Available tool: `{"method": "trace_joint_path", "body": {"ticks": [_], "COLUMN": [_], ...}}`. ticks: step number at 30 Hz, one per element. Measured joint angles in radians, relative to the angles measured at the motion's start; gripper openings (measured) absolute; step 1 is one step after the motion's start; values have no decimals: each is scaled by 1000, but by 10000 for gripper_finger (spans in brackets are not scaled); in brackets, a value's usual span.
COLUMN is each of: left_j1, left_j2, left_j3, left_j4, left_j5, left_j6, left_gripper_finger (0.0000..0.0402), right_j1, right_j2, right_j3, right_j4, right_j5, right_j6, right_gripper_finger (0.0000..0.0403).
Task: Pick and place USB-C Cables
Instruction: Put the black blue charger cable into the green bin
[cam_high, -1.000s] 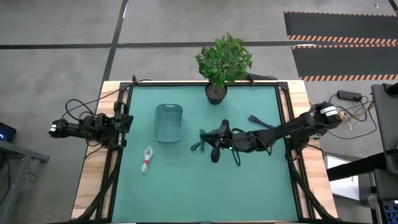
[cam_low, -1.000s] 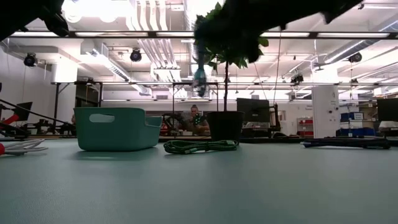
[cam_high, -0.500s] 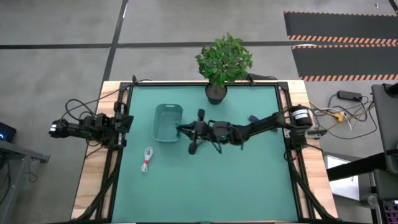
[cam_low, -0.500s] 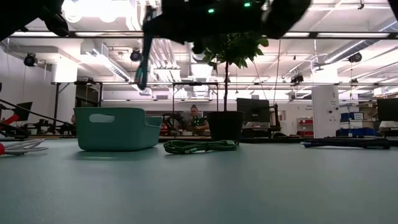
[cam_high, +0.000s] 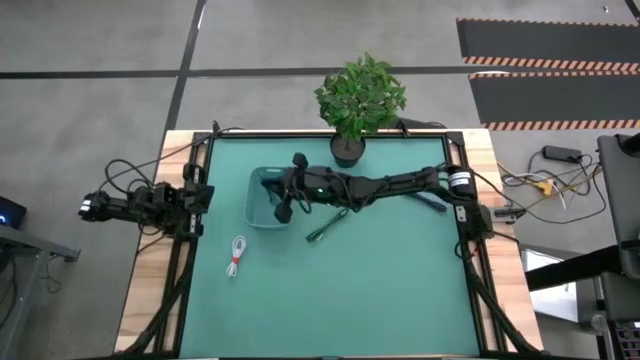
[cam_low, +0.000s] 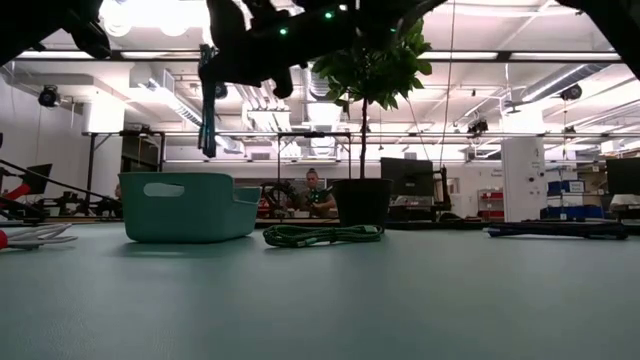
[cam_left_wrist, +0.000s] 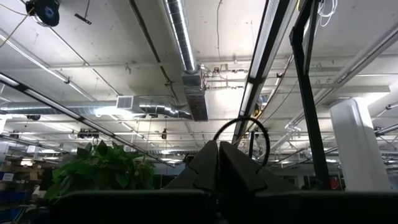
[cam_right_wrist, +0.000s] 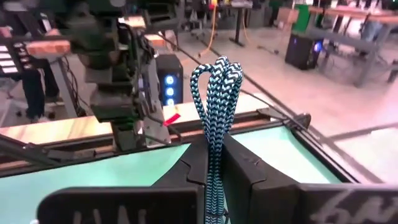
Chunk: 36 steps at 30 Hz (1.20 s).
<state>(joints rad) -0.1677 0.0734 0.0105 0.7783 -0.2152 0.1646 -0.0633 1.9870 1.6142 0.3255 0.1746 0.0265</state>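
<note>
**Q:** Two arms on the rig — which one is working, and what is the correct procedure for this step?

**A:** Start from the table (cam_high: 400, 290), then the teal bin (cam_high: 262, 200). The right arm reaches across so that the right gripper (cam_high: 281, 203) hangs above the bin's near edge, its fingers closed on a bundled teal-and-white braided cable (cam_right_wrist: 216, 99). Centre the bundle over the bin's opening before releasing; the low view shows the cable dangling well above the rim, so lower first to prevent it bouncing out. The left gripper (cam_left_wrist: 217, 165) is parked at the table's left edge, fingers together, holding nothing.

**Q:** Where are the other cables?

**A:** A dark green cable (cam_high: 328, 226) lies on the mat beside the bin, a white-and-red cable (cam_high: 236, 255) nearer the front left, and a dark blue cable (cam_high: 432, 201) possibly sits under the right arm, partly hidden.

**Q:** Any readable markings?

**A:** None legible.
</note>
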Motion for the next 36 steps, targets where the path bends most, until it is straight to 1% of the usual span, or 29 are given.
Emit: {"method": "trace_joint_path", "body": {"ticks": [4,6,12,16,20,25,31,36], "left_j1": [0,0,0,0,0,0,0,0], "left_j2": [0,0,-4,-4,-4,-5,-5,-5], "left_j3": [0,0,1,1,1,1,1,1], "left_j4": [0,0,1,4,6,7,8,8], "left_j5": [0,0,0,0,0,1,0,0], "left_j6": [0,0,0,0,0,0,0,0], "left_gripper_finger": [1,1,1,1,1,1,1,1], "right_j1": [-12,-14,-14,-14,-14,-18,-20,-17], "right_j2": [35,59,130,163,191,191,201,221], "right_j3": [108,153,229,262,284,291,291,291], "right_j4": [-136,-168,-246,-313,-389,-406,-486,-510], "right_j5": [0,0,-7,-71,-70,-71,-80,-80], "right_j6": [-4,-54,-374,-658,-900,-1142,-1392,-1534], "right_gripper_finger": [15,15,16,17,17,17,17,17]}}
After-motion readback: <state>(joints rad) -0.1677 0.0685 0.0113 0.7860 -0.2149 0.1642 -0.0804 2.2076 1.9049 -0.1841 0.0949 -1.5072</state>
